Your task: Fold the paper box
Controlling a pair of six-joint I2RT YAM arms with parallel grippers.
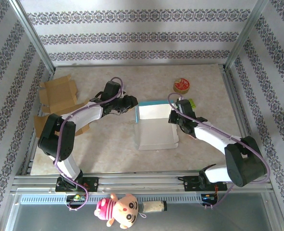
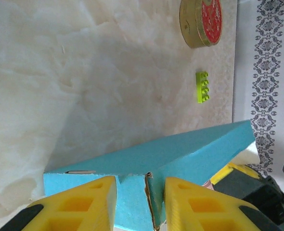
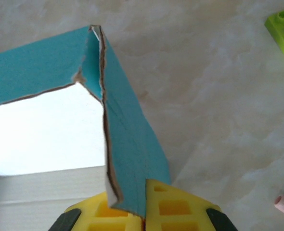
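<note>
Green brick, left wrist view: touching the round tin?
No, the green brick lies apart from the round tin, bare table between them.

- Top view: bright, even daylight; the arms cast only faint, soft shadows on the table (image 1: 113, 149), and the far wall (image 1: 132, 9) looks washed pale.
- Left wrist: the box (image 2: 180, 154) throws a broad grey shadow up-left; the table's left edge glares near white.
- Right wrist: the box's white inside is blown out; the yellow fingers (image 3: 171, 207) are slightly soft.
</note>
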